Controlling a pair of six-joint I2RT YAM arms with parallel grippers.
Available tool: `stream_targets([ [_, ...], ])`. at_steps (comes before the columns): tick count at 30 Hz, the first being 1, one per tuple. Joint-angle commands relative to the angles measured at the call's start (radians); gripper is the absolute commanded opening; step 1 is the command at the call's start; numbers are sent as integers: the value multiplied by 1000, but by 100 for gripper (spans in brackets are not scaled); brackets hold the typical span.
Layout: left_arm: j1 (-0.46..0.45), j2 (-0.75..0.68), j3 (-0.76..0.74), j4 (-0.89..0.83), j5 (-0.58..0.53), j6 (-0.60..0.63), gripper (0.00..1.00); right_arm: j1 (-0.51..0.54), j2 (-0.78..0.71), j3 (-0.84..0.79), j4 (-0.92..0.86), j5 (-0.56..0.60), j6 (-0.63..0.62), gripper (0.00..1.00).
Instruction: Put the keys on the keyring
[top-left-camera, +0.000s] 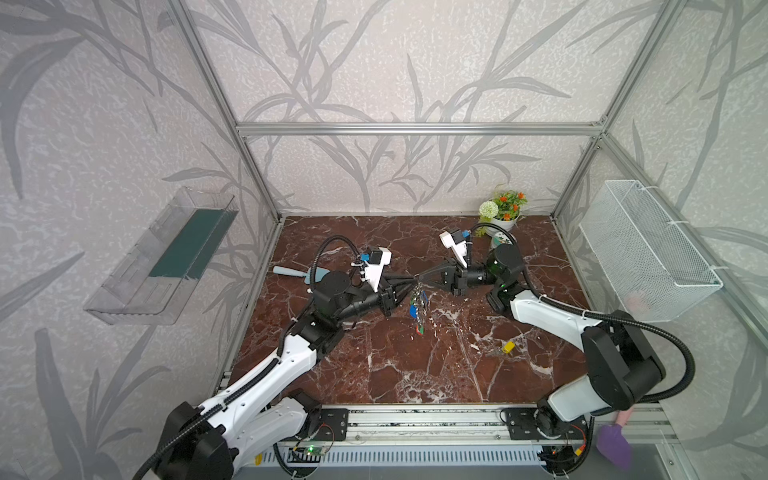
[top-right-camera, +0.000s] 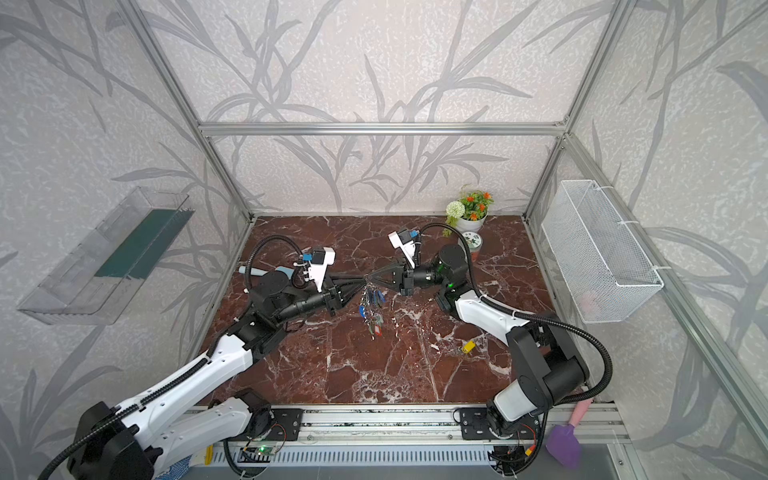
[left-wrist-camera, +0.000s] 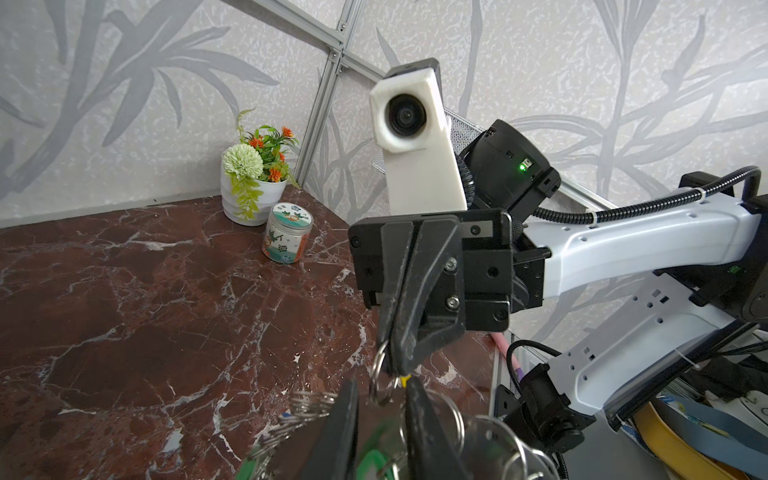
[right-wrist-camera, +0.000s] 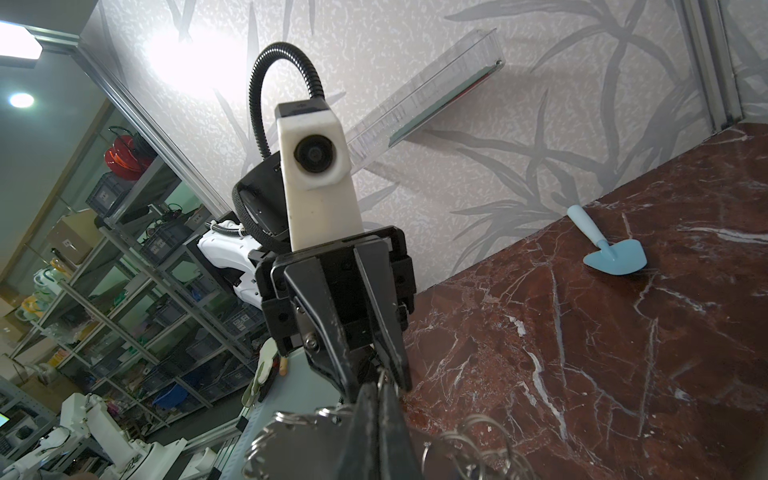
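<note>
We see the keyring hanging between the arms, the keys lying apart

Nearest us, the yellow-tagged keys rest on the marble table, right of centre, well clear of both arms. Beyond, the right gripper pinches the keyring with jaws fully closed; the left gripper has its jaws narrowly parted about it, and we cannot tell whether it grips. A flowerpot stands farthest back.
</note>
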Motion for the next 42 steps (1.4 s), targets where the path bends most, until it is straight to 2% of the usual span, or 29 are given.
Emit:
stream_targets([
  [1, -10, 7, 8, 34, 27, 16, 18, 5, -1, 6, 67, -11, -3, 0],
  [14, -14, 25, 25, 18, 17, 7, 6, 13, -3, 7, 15, -31, -47, 0],
  [17, -14, 24, 25, 24, 23, -1, 0, 14, -2, 7, 5, -33, -56, 0],
  [25, -14, 25, 13, 50, -15, -50, 0, 14, -12, 13, -23, -26, -68, 0],
  [30, -25, 8, -54, 214, -90, -132, 0, 10, -65, 6, -98, 31, -117, 22],
  [33, -42, -7, -83, 271, -125, -143, 0, 8, -116, 4, -207, 77, -194, 30],
  [37, -71, -18, -118, 333, -160, -139, 0, -13, -172, -6, -309, 167, -229, 34],
  [42, -100, -8, -153, 432, -184, -158, 0, -37, -217, -32, -367, 233, -226, 33],
])
